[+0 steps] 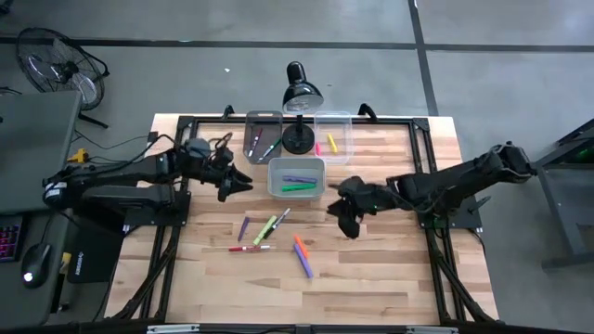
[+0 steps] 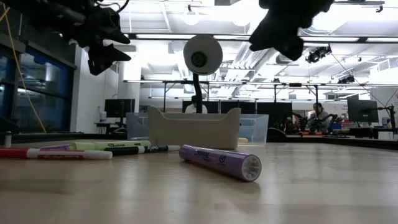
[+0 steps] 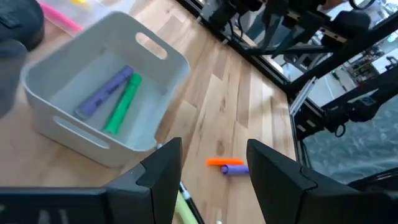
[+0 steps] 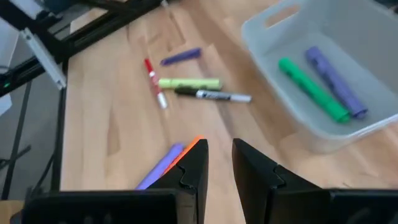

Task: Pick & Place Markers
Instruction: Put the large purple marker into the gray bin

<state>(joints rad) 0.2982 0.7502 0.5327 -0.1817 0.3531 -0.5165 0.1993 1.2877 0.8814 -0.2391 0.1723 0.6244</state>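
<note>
In the high view, six markers lie loose on the wooden table (image 1: pixel 390 278) below the white bin (image 1: pixel 297 176), which sits just above frame centre and already holds a green marker (image 1: pixel 297 188) and a purple one (image 1: pixel 299 179).

The nearest loose pair is the orange marker (image 1: pixel 299 243) and the purple highlighter (image 1: pixel 303 262), touching side by side. Both run on a diagonal from upper left to lower right.

The right gripper (image 1: pixel 345 221) hangs right of centre, just to the right of that pair and a little above it in the frame. Its own wrist view shows its fingers (image 4: pixel 193 168) parted by a narrow gap with nothing between them, and the orange and purple tips poke out just beside the left finger. So I judge this arm the nearer one: the pair lies to the left of the gripper and slightly lower in the overhead frame, and the jaws would need to straddle the diagonal barrel crosswise.

The left gripper (image 1: pixel 237 183) hovers left of the bin, jaws spread wide and empty, farther from that pair.

The remaining loose ones sit lower left of centre: a yellow-green highlighter (image 1: pixel 265 229), a black-and-white marker (image 1: pixel 279 219), a small purple marker (image 1: pixel 244 228) and a red pen (image 1: pixel 251 248).
</note>
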